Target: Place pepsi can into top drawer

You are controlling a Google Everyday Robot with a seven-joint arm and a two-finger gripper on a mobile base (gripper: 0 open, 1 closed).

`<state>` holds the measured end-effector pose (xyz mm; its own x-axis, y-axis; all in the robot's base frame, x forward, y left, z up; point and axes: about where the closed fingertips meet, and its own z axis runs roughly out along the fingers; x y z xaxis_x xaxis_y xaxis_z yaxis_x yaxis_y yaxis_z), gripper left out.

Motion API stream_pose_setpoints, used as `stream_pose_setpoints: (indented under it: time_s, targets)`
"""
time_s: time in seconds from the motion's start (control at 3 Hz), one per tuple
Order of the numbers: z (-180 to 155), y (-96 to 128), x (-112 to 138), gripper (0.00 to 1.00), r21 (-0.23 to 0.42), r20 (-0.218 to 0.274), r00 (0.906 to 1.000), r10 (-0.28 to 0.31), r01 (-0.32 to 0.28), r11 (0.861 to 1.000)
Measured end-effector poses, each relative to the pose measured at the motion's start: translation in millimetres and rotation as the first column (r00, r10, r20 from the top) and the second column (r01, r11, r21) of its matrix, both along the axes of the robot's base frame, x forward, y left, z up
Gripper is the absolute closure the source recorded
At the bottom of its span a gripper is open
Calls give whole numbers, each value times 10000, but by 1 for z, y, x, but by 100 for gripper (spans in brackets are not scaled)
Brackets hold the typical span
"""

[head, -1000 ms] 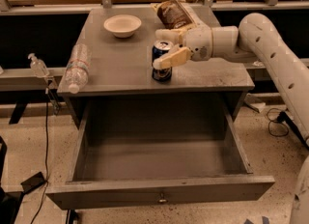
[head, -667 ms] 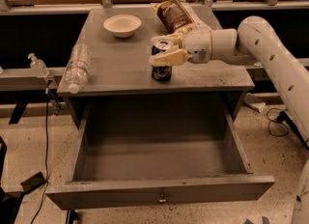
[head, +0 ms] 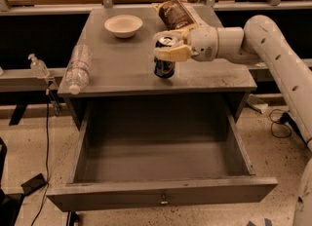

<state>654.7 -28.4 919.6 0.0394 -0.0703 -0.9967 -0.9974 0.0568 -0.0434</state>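
Note:
The pepsi can (head: 164, 68) is dark blue with a silver top and is upright near the front middle of the grey cabinet top (head: 117, 69). My gripper (head: 167, 47) reaches in from the right and its cream fingers (head: 173, 53) close around the can's upper part. The can's base appears slightly raised off the surface. The top drawer (head: 161, 193) is pulled fully out below, with a small knob on its front panel, and its inside shows nothing in it.
A clear water bottle (head: 78, 68) lies at the top's left edge. A pale bowl (head: 123, 25) sits at the back and a brown snack bag (head: 174, 14) lies behind the gripper. A small pump bottle (head: 38, 65) stands to the left. Cables run on the floor.
The gripper and the can have shifted slightly upward. The drawer, bottle and bowl have not moved.

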Motion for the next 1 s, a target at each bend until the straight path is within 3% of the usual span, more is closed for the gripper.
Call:
stream_pose_setpoints:
  time_s: [0.33, 0.67, 1.0]
  targets:
    - [14, -26, -34, 100, -163, 478, 9972, 570, -563, 9983]
    - [6, -79, -85, 100, -568, 593, 9972, 455, -421, 9975]
    - [-27, -122, -116, 100, -982, 132, 9998, -124, 136, 9951]
